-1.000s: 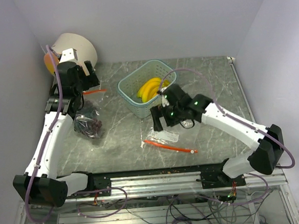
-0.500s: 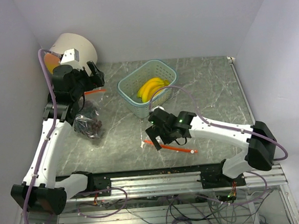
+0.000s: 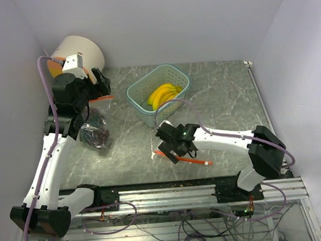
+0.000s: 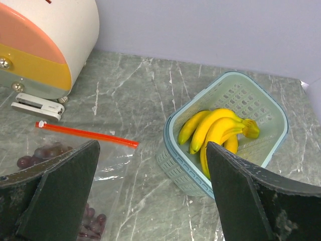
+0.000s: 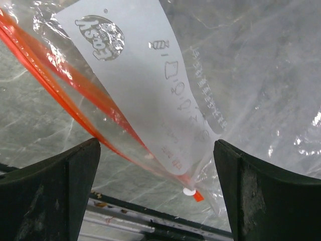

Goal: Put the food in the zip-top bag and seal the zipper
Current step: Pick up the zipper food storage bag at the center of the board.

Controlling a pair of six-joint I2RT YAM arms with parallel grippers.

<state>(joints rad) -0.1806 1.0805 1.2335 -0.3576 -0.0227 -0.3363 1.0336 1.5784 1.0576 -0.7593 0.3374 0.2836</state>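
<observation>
Yellow bananas (image 3: pixel 161 94) lie in a pale teal mesh basket (image 3: pixel 143 113) at the table's middle back; they also show in the left wrist view (image 4: pixel 218 131). Dark grapes (image 3: pixel 97 134) sit inside a clear zip-top bag with an orange zipper (image 4: pixel 85 134) at the left. A second clear bag (image 5: pixel 165 75), flat, with a white label and an orange zipper (image 3: pixel 188 159), lies near the front. My left gripper (image 3: pixel 98 80) is open and empty, high above the grape bag's zipper. My right gripper (image 3: pixel 172 150) is open, low over the flat bag, its white slider (image 5: pixel 189 191) off to the right of the fingers.
A cream and orange domed box (image 3: pixel 81 51) stands in the back left corner, with a small white object (image 4: pixel 37 105) in front of it. The table's metal front rail (image 3: pixel 170 186) runs just past the flat bag. Walls close in at left, back and right.
My right gripper has moved from beside the basket down and toward the front, onto the flat bag. My left gripper has shifted a little to the right and up.
</observation>
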